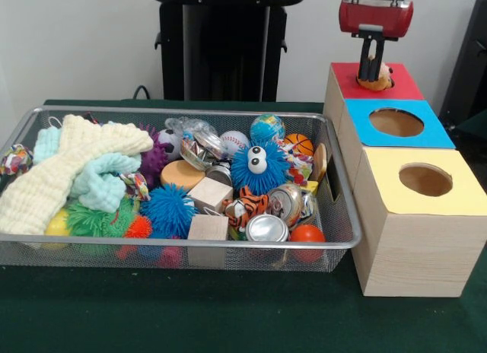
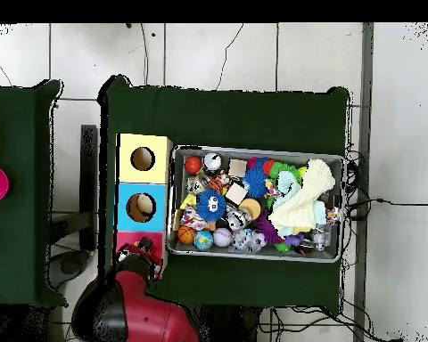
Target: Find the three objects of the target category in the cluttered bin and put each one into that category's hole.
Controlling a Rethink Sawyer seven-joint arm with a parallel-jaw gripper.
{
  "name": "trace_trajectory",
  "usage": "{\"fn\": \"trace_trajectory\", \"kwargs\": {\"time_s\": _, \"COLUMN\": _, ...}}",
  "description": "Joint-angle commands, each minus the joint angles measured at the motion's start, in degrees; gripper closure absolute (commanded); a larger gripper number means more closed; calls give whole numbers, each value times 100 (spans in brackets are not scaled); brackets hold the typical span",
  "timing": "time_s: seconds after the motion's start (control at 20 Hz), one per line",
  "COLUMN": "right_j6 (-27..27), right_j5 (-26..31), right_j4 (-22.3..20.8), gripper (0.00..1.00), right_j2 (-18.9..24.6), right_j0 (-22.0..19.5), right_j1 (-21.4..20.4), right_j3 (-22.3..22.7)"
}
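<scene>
My gripper (image 1: 371, 70) hangs over the red-topped box (image 1: 346, 83) at the back right, shut on the tan-orange toy (image 1: 374, 81), which sits at the round hole and hides it. In the overhead view the gripper (image 2: 146, 252) is over the red box (image 2: 127, 239). The tiger-striped toy (image 1: 247, 204) lies in the wire bin (image 1: 190, 245) near its front, between a wooden cube and cans; it also shows in the overhead view (image 2: 219, 183) in the bin (image 2: 253, 150). A pale yellow toy shows in the bin.
The blue-topped box (image 1: 396, 122) and yellow-topped box (image 1: 425, 179) stand in front of the red one. The bin holds a fuzzy blue ball with eyes (image 1: 257, 166), wooden cubes (image 1: 209, 193), cans, balls and a cream knitted cloth (image 1: 68, 166).
</scene>
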Motion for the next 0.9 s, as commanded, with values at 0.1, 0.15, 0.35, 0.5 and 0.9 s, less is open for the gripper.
{"fn": "trace_trajectory", "kwargs": {"time_s": 0.1, "right_j6": 1164, "right_j5": 539, "right_j4": 110, "gripper": 100, "right_j2": 295, "right_j0": -17, "right_j1": -92, "right_j3": -1}}
{"fn": "trace_trajectory", "kwargs": {"time_s": 0.15, "right_j6": 1182, "right_j5": 557, "right_j4": 128, "gripper": 100, "right_j2": 277, "right_j0": 10, "right_j1": -135, "right_j3": 24}}
{"fn": "trace_trajectory", "kwargs": {"time_s": 0.35, "right_j6": 1192, "right_j5": 826, "right_j4": 269, "gripper": 100, "right_j2": 85, "right_j0": 237, "right_j1": -383, "right_j3": 70}}
{"fn": "trace_trajectory", "kwargs": {"time_s": 0.5, "right_j6": 1225, "right_j5": 978, "right_j4": 264, "gripper": 100, "right_j2": 76, "right_j0": 243, "right_j1": -549, "right_j3": 125}}
{"fn": "trace_trajectory", "kwargs": {"time_s": 0.9, "right_j6": 1186, "right_j5": 1517, "right_j4": 241, "gripper": 100, "right_j2": -233, "right_j0": 400, "right_j1": -932, "right_j3": 94}}
